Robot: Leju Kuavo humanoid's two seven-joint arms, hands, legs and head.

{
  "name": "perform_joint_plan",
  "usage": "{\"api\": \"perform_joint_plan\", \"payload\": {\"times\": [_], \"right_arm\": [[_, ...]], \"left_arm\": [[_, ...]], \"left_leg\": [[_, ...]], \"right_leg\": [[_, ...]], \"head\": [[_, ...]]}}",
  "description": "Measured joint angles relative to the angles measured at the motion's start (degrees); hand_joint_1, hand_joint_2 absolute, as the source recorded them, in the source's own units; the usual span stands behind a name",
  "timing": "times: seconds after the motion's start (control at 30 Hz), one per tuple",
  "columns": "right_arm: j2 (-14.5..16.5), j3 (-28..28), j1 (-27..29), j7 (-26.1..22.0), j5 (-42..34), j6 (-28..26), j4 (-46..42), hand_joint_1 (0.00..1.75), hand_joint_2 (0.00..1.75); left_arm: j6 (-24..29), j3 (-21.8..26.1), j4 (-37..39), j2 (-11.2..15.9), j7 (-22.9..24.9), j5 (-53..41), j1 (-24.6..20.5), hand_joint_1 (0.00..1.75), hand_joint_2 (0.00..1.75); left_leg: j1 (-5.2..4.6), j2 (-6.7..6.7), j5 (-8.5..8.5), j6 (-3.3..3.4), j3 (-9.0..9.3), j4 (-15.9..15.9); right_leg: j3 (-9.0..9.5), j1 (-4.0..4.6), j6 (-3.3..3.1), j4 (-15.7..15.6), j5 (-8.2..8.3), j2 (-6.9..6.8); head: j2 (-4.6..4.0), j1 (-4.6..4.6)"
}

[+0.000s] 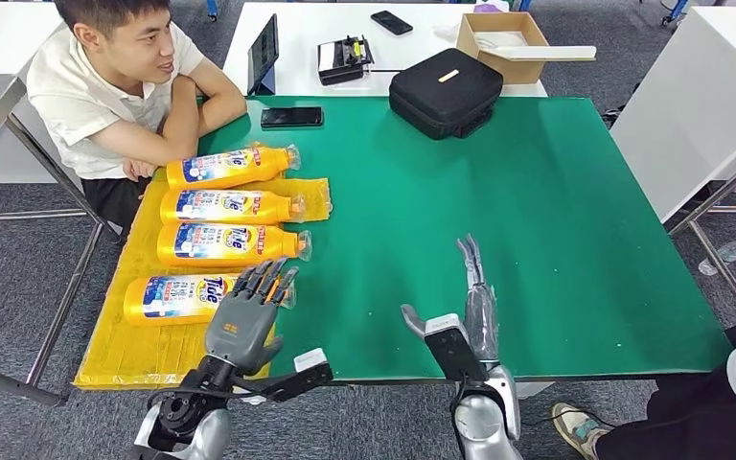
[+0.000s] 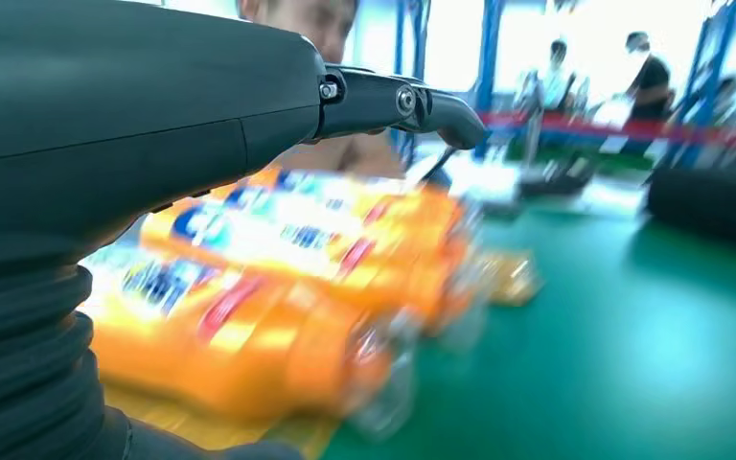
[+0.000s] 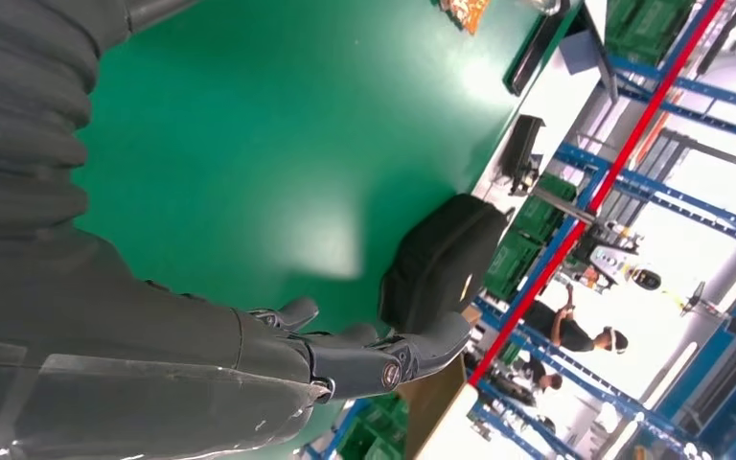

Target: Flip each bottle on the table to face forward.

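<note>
Four orange plastic bottles [image 1: 220, 220] lie in a row on yellow matting [image 1: 144, 355] at the table's [image 1: 556, 240] left edge, labels up. Green surface to their right is open. Left robot hand [image 1: 244, 321] hovers over the nearest bottle [image 1: 187, 297], fingers spread, empty. Right robot hand [image 1: 465, 307] flat, open, empty.
</note>
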Motion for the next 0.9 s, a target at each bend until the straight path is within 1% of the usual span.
{"api": "perform_joint_plan", "payload": {"times": [0.13,0.3,0.5,0.57,0.67,0.73,0.77,0.87,0.9], "right_arm": [[0.3,-0.2,1.0,0.6,0.9,-0.6,-1.9,0.00,1.75],[0.6,-0.3,1.8,0.7,1.2,-0.6,-3.2,0.00,1.75],[2.0,-0.9,3.3,0.4,-3.9,2.6,-5.9,0.00,1.75],[2.5,-1.3,3.7,0.4,-6.9,4.6,-6.8,0.00,1.75],[3.2,-2.0,4.9,0.8,-12.7,7.5,-8.3,0.00,1.75],[3.3,-2.2,5.7,1.4,-16.0,7.8,-9.6,0.00,1.75],[3.3,-2.2,6.1,1.8,-16.8,6.9,-10.2,0.00,1.75],[3.2,-1.9,7.0,2.8,-15.4,0.9,-12.8,0.00,1.75],[3.2,-1.8,7.1,2.8,-14.8,-0.2,-13.3,0.00,1.75]], "left_arm": [[0.9,-2.6,-6.3,-0.3,-0.3,0.3,2.0,0.00,1.75],[3.2,-4.2,-10.7,-0.4,-1.0,1.3,3.5,0.00,1.75],[4.3,-4.3,-16.1,-1.8,-3.1,9.1,6.1,0.00,1.75],[4.0,-4.1,-17.2,-2.3,-4.4,14.2,6.9,0.00,1.75],[1.3,-3.0,-18.7,-4.2,-8.1,28.7,9.1,0.00,1.75],[-1.1,-1.6,-19.5,-5.3,-9.9,37.0,10.5,0.00,1.75],[-2.3,-0.9,-19.8,-5.7,-10.2,40.1,11.2,0.00,1.75],[-6.3,1.1,-20.6,-6.6,-10.0,48.3,13.1,0.00,0.44],[-7.0,1.4,-20.7,-6.7,-9.9,49.6,13.4,0.00,0.00]], "left_leg": [[0.03,0.06,-0.03,-0.02,-0.07,0.0],[0.03,0.09,-0.03,-0.02,-0.07,0.0],[0.02,0.10,-0.03,-0.02,-0.08,0.0],[0.02,0.10,-0.04,-0.02,-0.08,0.0],[0.02,0.10,-0.05,-0.03,-0.09,0.0],[0.02,0.12,-0.06,-0.03,-0.10,0.0],[0.02,0.13,-0.06,-0.03,-0.11,0.0],[0.02,0.16,-0.07,-0.03,-0.11,0.0],[0.02,0.17,-0.07,-0.03,-0.11,0.0]], "right_leg": [[-0.12,0.01,-0.02,0.0,-0.02,0.07],[-0.14,0.01,-0.03,0.0,-0.01,0.10],[-0.15,0.00,-0.03,0.0,-0.01,0.11],[-0.15,0.01,-0.03,0.0,-0.01,0.11],[-0.17,0.01,-0.03,0.0,-0.02,0.11],[-0.19,0.00,-0.03,0.0,-0.02,0.12],[-0.20,0.00,-0.03,0.0,-0.02,0.12],[-0.22,0.00,-0.03,0.0,-0.02,0.14],[-0.23,0.00,-0.03,0.0,-0.02,0.14]], "head": [[0.00,0.00],[0.00,0.01],[0.00,0.01],[0.00,0.00],[0.00,0.01],[0.00,0.00],[0.00,0.00],[0.00,0.01],[0.00,0.01]]}}
